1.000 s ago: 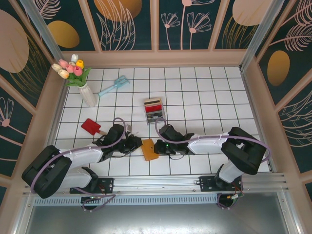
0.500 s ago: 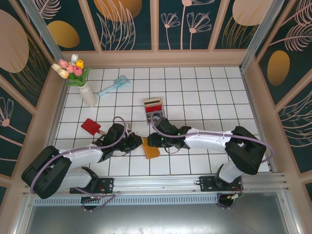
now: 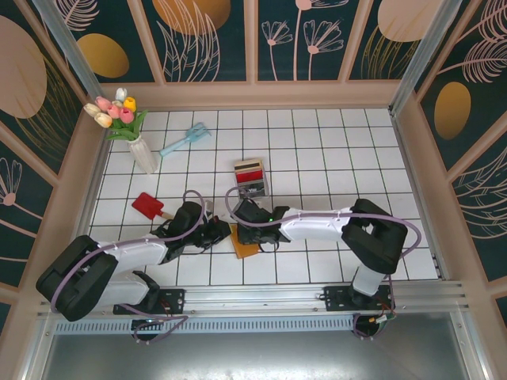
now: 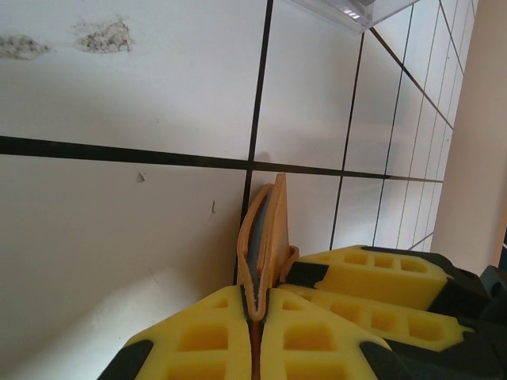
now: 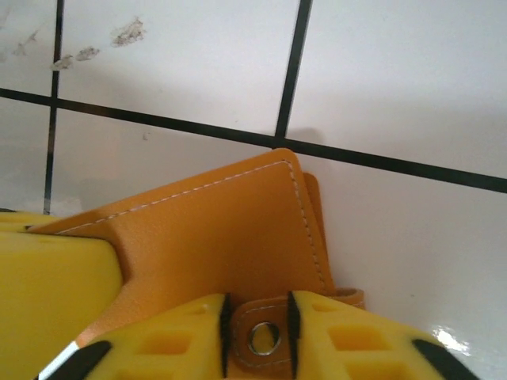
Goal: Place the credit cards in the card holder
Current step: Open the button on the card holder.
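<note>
Left wrist view: card holder (image 4: 265, 229) held from one side

We see the left tool (image 4: 255, 309) clamped on one edge of the orange leather card holder, seen edge-on over the white-tiled desk (image 4: 119, 103). The right tool (image 5: 257, 336) is closing on its snap tab (image 5: 264, 339). From above, it sits between both tools, and the credit cards (image 3: 250, 169) stand in a clear tray (image 3: 253, 190) just beyond.

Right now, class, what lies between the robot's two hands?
The card holder: in the top view it sits between the left hand and the right hand, only the left gripping it.
</note>
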{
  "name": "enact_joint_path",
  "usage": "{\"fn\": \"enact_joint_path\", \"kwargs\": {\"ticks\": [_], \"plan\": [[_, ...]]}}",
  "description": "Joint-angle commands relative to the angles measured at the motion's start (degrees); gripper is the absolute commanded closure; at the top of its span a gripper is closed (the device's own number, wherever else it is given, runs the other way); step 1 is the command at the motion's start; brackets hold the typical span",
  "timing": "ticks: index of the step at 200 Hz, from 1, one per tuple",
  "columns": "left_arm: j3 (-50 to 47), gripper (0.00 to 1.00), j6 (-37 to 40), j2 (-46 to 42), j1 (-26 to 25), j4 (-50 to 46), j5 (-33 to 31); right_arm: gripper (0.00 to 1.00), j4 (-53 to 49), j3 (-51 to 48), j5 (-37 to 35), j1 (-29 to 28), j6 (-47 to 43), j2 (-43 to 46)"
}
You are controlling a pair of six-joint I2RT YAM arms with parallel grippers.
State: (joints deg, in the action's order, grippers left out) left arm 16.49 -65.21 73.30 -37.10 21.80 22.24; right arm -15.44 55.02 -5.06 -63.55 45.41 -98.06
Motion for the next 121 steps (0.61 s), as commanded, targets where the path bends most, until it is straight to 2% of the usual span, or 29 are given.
{"fn": "enact_joint_path", "kwargs": {"ticks": [1, 29, 41, 70, 96, 107, 121], "plan": [[1.70, 1.00, 1.33, -1.59, -0.18, -1.58, -0.42, 0.82, -10.37, -2.72, -5.94, 0.00, 0.76, -1.56], [1.61, 1.00, 1.79, -3.31, -0.16, -5.53, -3.09, 0.92, -12.54, -5.24, -9.45, 0.47, 1.32, 1.76], [1.53, 1.00, 2.08, -3.76, -0.16, -6.54, -3.73, 1.00, -12.79, -6.65, -9.78, 1.30, 1.12, 3.27], [1.17, 1.00, 2.10, -3.80, -0.23, -6.48, -3.89, 1.00, -11.43, -10.13, -8.45, 3.79, 0.87, 8.29], [1.86, 1.00, 3.29, -2.56, -0.16, -5.80, -2.58, 0.85, -8.27, -10.11, -5.24, 5.13, -0.24, 13.47], [2.20, 1.00, 3.89, -1.88, -0.16, -6.05, -2.35, 0.73, -5.39, -10.73, -1.45, 6.72, -0.87, 15.41], [2.41, 1.00, 4.34, -0.95, -0.17, -5.85, -1.87, 0.68, -1.92, -12.14, 3.10, 8.59, -1.25, 17.07]]}}
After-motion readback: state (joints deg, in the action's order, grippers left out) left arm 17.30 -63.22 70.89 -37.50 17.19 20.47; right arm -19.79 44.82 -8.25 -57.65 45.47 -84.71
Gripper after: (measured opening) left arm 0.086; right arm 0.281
